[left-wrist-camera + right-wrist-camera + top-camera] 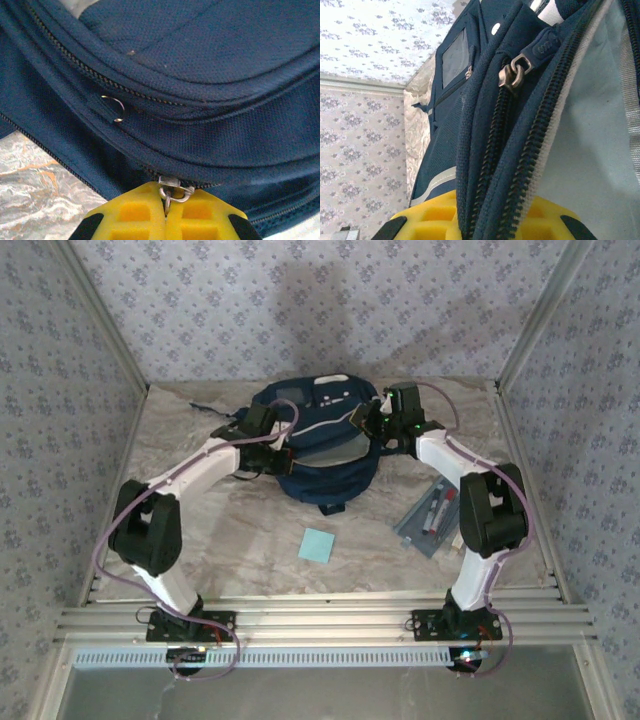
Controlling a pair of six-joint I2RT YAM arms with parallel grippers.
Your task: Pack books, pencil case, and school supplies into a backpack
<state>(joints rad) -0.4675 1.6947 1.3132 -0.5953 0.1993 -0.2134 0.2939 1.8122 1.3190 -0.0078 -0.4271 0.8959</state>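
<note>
The backpack (320, 445) lies at twelve o'clock on the table (230, 530). It is navy fabric with white trim, and its main zip gapes onto a pale lining. My left claw (165, 215) is clenched on a metal zipper pull (175, 192); my right claw (487, 225) pinches the opening's rim. The pencil case (432, 512) lies at four o'clock from it, the light-blue pad (316, 545) at six.

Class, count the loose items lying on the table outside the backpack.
2. The pad lies front and centre; the pencil case lies right of it. Others may be hidden in or under the backpack.
</note>
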